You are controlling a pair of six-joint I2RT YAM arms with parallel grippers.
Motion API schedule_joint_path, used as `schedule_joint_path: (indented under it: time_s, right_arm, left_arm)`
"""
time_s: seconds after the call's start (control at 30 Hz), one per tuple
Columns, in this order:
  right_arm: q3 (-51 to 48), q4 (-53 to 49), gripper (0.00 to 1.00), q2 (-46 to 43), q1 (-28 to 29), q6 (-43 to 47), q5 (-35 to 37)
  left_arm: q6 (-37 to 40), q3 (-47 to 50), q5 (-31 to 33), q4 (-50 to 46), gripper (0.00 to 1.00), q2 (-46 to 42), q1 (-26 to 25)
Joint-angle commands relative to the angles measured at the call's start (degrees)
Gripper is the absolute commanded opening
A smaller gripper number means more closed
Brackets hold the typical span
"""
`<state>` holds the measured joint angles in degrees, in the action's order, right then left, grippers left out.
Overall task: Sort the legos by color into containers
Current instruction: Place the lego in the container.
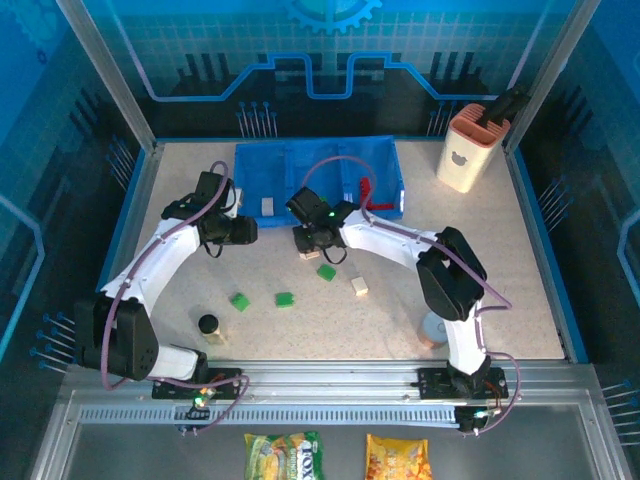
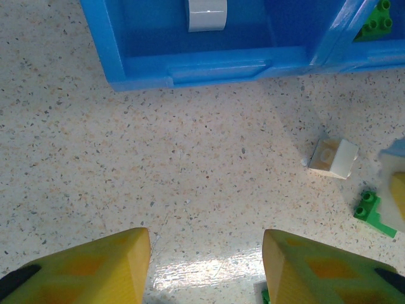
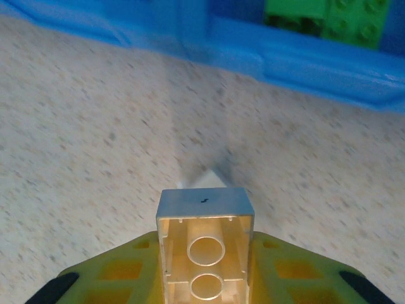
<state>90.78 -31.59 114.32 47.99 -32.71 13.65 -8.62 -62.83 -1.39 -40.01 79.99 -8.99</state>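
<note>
My right gripper (image 3: 205,259) is shut on a cream lego (image 3: 204,212), whose hollow underside faces the camera, just above the table in front of the blue containers tray (image 1: 250,165). Another white lego (image 2: 333,158) lies on the table beneath it. My left gripper (image 2: 205,247) hangs open over bare table, left of the right gripper (image 1: 318,238). A white lego (image 1: 268,206) lies in the left compartment, green ones (image 3: 329,16) in the middle, red ones (image 1: 365,190) in the right. Green legos (image 1: 240,301) (image 1: 285,298) (image 1: 327,271) and a cream one (image 1: 359,286) lie loose on the table.
A small black cylinder (image 1: 208,323) stands at the front left. A silver can (image 1: 435,328) sits behind the right arm's base link. A peach-and-white holder (image 1: 468,148) stands at the back right corner. Two snack packets (image 1: 285,455) lie below the rail.
</note>
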Motion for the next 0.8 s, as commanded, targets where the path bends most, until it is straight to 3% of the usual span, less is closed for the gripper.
schedule_joint_path:
  time_s: [0.0, 0.37, 0.77]
  right_arm:
    - [1.6, 10.0, 0.25, 1.8, 1.3, -1.4, 2.8]
    - [2.2, 34.5, 0.25, 6.9, 2.6, 2.9, 4.2]
    - [23.1, 31.2, 0.26, 22.2, 0.8, 0.9, 2.2]
  left_arm:
    - [0.5, -0.5, -1.2, -0.6, 0.51, -0.3, 0.6]
    - [0.3, -0.3, -0.5, 0.1, 0.51, -1.6, 0.6]
    - [-1.0, 0.2, 0.1, 1.7, 0.51, -3.7, 1.5]
